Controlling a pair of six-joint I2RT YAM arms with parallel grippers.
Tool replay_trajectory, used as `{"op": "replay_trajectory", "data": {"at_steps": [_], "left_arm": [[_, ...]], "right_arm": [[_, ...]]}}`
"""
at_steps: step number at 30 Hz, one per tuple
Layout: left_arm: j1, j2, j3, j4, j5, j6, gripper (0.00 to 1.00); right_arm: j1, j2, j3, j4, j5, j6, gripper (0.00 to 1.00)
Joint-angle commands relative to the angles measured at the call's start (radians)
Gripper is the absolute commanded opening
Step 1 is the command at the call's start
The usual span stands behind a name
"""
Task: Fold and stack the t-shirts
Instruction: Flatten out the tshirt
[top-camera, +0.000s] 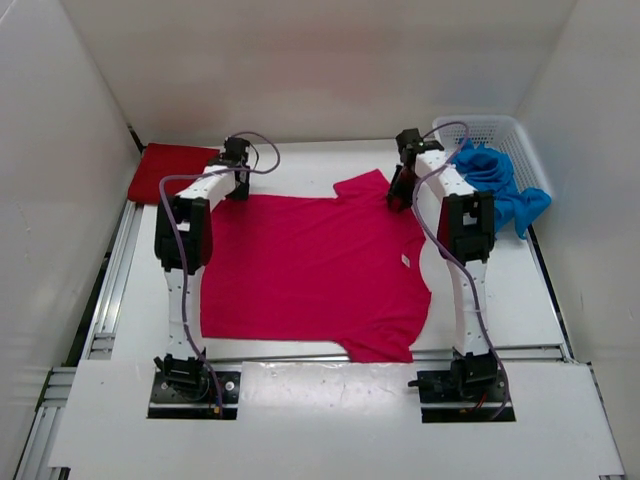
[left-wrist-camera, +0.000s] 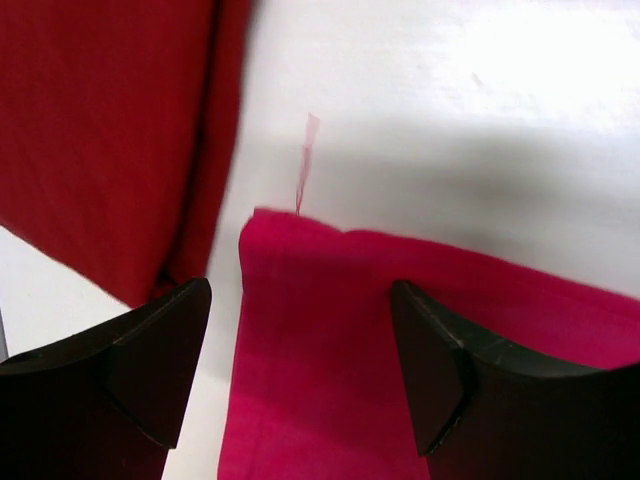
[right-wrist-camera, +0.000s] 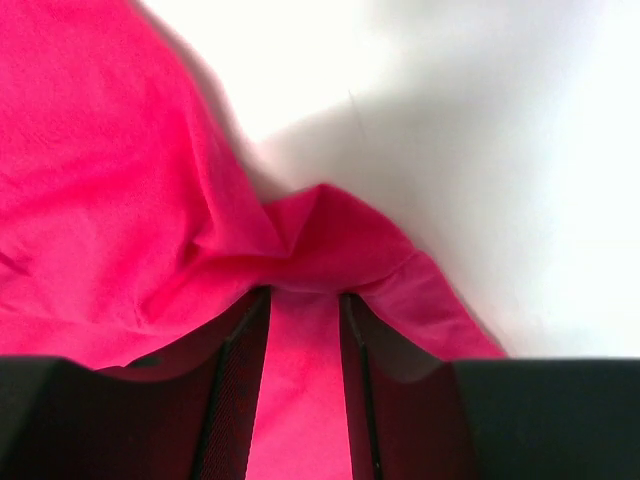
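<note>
Right gripper (right-wrist-camera: 303, 305) is opening over magenta t-shirt (top-camera: 310, 270).

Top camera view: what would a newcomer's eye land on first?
The magenta-pink t-shirt spread flat across the middle of the table dominates. The right gripper is opening over a bunched fold at its far edge; the open left gripper straddles its far-left corner. A folded dark red t-shirt lies far left; a bright blue t-shirt spills from the white basket far right.

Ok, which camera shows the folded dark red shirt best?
Top view: the dark red shirt lies folded, nearly whole, at the far left of the table. Left wrist catches only an edge; right wrist shows none of it.
</note>
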Motion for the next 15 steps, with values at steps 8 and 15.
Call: {"op": "replay_trajectory", "data": {"at_steps": [8, 15], "left_arm": [[0.005, 0.195, 0.262, -0.030, -0.022, -0.002, 0.87], [0.005, 0.184, 0.344, -0.030, -0.048, -0.002, 0.97]], "right_arm": [[-0.073, 0.130, 0.229, 0.199, -0.203, 0.080, 0.47], [-0.083, 0.127, 0.297, 0.350, -0.272, 0.078, 0.57]]}}
